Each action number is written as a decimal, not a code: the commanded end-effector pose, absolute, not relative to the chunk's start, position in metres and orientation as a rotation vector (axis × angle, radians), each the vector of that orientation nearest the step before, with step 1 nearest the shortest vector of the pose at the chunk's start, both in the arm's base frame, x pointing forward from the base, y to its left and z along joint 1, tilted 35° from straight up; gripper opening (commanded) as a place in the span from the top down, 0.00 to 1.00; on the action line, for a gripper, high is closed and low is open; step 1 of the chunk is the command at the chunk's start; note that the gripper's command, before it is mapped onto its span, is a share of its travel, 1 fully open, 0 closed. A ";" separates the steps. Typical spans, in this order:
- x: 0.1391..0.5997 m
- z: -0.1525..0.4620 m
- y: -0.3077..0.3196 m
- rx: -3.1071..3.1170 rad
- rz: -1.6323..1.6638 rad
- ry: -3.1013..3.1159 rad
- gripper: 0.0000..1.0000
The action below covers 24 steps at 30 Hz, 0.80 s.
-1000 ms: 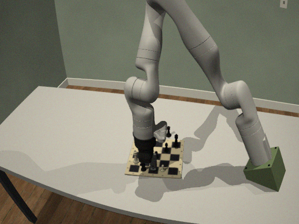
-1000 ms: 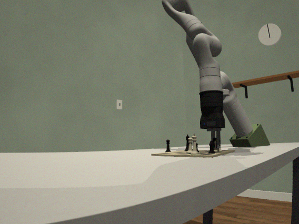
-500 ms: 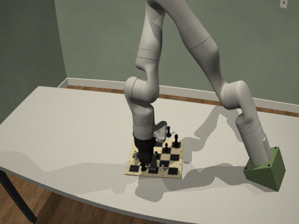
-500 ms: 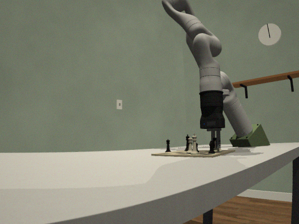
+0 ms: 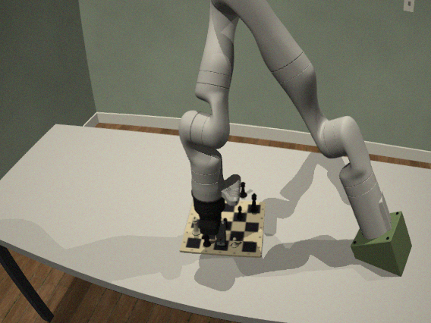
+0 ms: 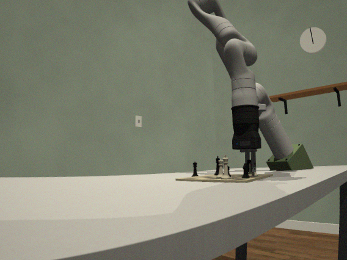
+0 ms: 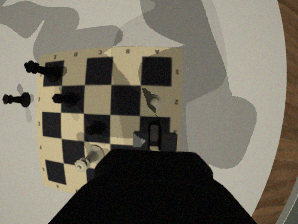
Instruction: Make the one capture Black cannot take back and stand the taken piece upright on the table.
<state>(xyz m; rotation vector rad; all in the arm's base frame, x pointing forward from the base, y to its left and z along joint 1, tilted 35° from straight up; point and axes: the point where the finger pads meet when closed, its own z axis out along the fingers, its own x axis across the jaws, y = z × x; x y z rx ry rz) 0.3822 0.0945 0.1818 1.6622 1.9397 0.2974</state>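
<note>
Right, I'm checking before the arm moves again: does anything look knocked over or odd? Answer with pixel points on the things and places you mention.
Nothing clearly does. One black piece (image 5: 243, 190) (image 6: 195, 170) (image 7: 19, 99) stands off the board (image 5: 238, 227) (image 6: 211, 179) (image 7: 73, 120), but upright, fitting a taken piece. Shadow and gripper fingers obscure some others.

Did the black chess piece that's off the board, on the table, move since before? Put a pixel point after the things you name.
No. The black piece (image 5: 243, 189) (image 6: 195, 169) (image 7: 17, 99) stands in the same place beyond the board's (image 5: 221, 253) (image 6: 211, 180) (image 7: 39, 120) edge.
</note>
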 end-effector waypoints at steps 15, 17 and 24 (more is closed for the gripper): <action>0.383 0.181 0.094 1.649 0.297 1.949 1.00; 0.383 0.181 0.094 1.648 0.296 1.950 1.00; 0.383 0.181 0.094 1.648 0.296 1.950 1.00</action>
